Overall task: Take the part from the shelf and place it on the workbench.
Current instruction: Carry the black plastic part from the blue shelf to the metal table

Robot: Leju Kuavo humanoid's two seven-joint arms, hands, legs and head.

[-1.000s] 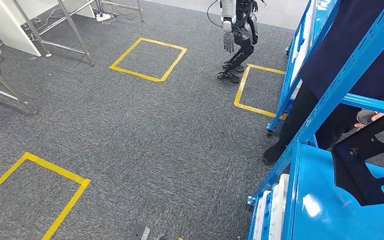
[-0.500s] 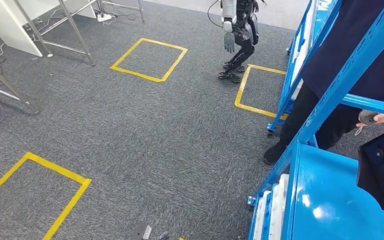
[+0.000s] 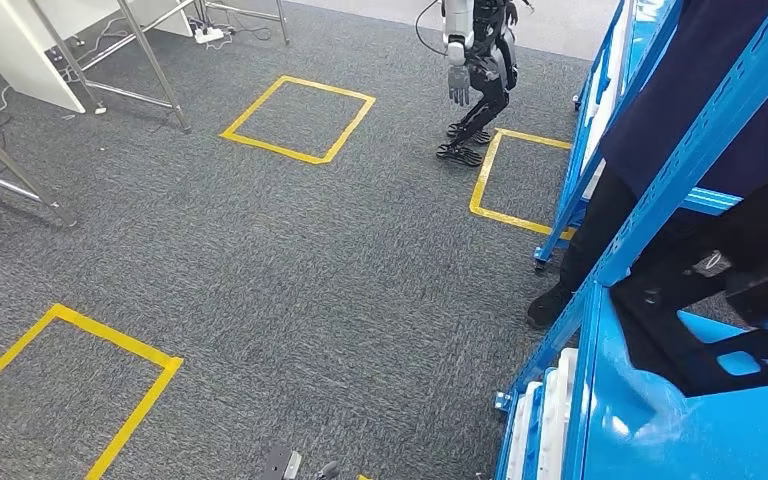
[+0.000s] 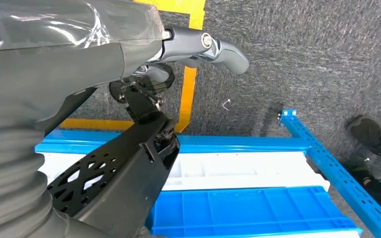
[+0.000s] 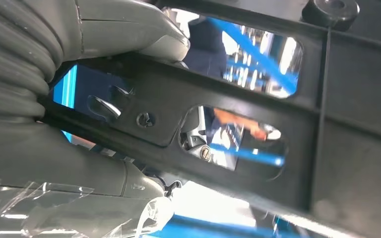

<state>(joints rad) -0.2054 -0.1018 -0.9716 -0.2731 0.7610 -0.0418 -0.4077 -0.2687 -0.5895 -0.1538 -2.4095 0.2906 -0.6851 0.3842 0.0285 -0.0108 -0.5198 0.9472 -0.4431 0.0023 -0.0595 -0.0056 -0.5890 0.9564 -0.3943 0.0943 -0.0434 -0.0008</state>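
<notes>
The part (image 3: pixel 700 340) is a black flat frame with cut-out windows; in the head view it hangs tilted just above the blue shelf board (image 3: pixel 650 440) at the right edge. Up close in the right wrist view, my right hand (image 5: pixel 44 144) grips the part (image 5: pixel 258 84), with its grey thumb (image 5: pixel 129 29) pressed over the frame's edge. My left hand (image 4: pixel 69 64) hangs beside the shelf unit above the carpet, thumb (image 4: pixel 218 47) stretched out, nothing in it.
A person in dark clothes (image 3: pixel 660 110) stands behind the blue shelf upright (image 3: pixel 660 200). Another robot (image 3: pixel 475 70) stands by a yellow floor square (image 3: pixel 520 180). White table legs (image 3: pixel 150 60) are at the far left. White bins (image 4: pixel 238 168) sit on a lower shelf.
The black part swung right, nearly out of the picture, then came back to the left over the shelf board. The person's hand with a small controller is now hidden behind it.
</notes>
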